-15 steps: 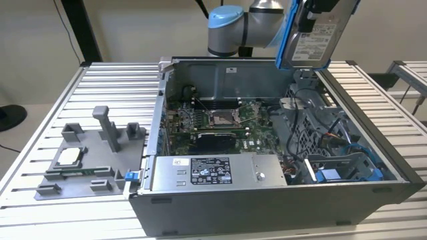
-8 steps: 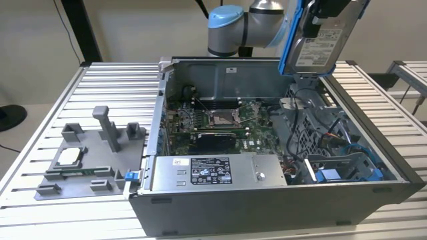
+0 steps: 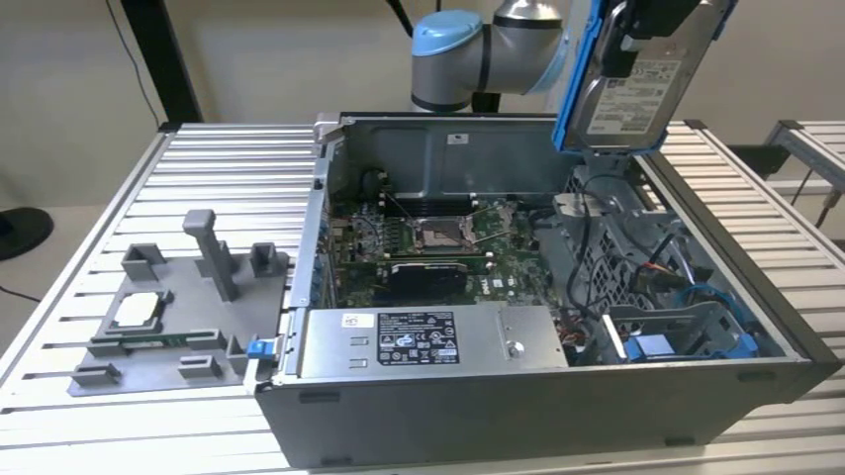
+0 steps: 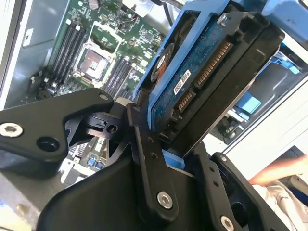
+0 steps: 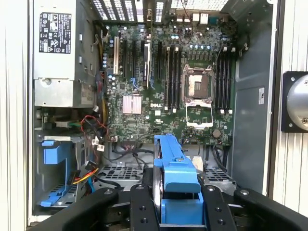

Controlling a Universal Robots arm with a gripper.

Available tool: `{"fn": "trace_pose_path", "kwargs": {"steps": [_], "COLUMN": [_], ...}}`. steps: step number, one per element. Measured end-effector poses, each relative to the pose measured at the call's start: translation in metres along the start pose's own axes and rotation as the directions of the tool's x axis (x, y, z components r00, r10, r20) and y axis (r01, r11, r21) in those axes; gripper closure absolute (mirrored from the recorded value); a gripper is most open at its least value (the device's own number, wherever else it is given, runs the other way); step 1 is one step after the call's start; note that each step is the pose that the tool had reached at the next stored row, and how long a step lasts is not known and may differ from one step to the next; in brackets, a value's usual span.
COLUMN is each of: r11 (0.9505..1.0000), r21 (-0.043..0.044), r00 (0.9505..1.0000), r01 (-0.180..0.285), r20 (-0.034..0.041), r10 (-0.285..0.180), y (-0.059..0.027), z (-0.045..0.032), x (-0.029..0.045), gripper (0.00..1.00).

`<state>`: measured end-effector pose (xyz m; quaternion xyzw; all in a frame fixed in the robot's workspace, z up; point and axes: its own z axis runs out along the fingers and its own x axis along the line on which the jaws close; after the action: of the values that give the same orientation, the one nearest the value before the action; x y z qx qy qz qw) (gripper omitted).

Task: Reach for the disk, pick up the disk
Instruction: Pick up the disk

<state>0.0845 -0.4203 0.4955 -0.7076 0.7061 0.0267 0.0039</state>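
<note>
The disk (image 3: 643, 84) is a silver drive with a white label in a blue frame. It hangs upright above the back right corner of the open computer case (image 3: 528, 396), lifted free of it. My gripper (image 3: 656, 28) is shut on the disk from above. In the second wrist view the black fingers (image 4: 144, 144) clamp the disk (image 4: 202, 62), whose blue circuit-board face and connector show. In the first wrist view the frame's blue edge (image 5: 175, 175) stands between the fingers (image 5: 139, 209), with my gripper (image 5: 178, 195) over the end of the case beside the motherboard.
In the case lie the motherboard (image 3: 436, 237), a long grey box with a black label (image 3: 422, 341) and a blue drive bay (image 3: 687, 332). A grey fixture (image 3: 172, 317) with a small square chip stands on the slatted table (image 3: 225, 168). A person's arm (image 4: 279, 173) shows beside the case.
</note>
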Motion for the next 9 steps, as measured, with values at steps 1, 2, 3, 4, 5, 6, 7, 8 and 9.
{"fn": "trace_pose_path", "kwargs": {"steps": [1, 2, 3, 4, 5, 6, 7, 8, 9], "r11": [1.0000, 1.0000, 1.0000, 1.0000, 1.0000, 1.0000, 1.0000, 1.0000, 1.0000], "r21": [0.0000, 0.0000, 0.0000, 0.0000, 0.0000, 0.0000, 0.0000, 0.0000, 0.0000], "r00": [1.0000, 1.0000, 1.0000, 1.0000, 1.0000, 1.0000, 1.0000, 1.0000, 1.0000], "r01": [0.000, 0.000, 0.000, 0.000, 0.000, 0.000, 0.000, 0.000, 0.000], "r20": [0.0000, 0.0001, 0.0001, 0.0001, 0.0001, 0.0001, 0.0000, 0.0000, 0.0000], "r10": [0.000, 0.000, 0.000, 0.000, 0.000, 0.000, 0.000, 0.000, 0.000], "y": [0.0000, 0.0000, 0.0000, 0.0000, 0.0000, 0.0000, 0.0000, 0.0000, 0.0000], "z": [0.0000, 0.0000, 0.0000, 0.0000, 0.0000, 0.0000, 0.0000, -0.0001, -0.0001], "x": [0.0000, 0.0000, 0.0001, 0.0001, 0.0001, 0.0001, 0.0002, 0.0006, 0.0012], "gripper": [1.00, 1.00, 1.00, 1.00, 1.00, 1.00, 1.00, 1.00, 1.00]}}
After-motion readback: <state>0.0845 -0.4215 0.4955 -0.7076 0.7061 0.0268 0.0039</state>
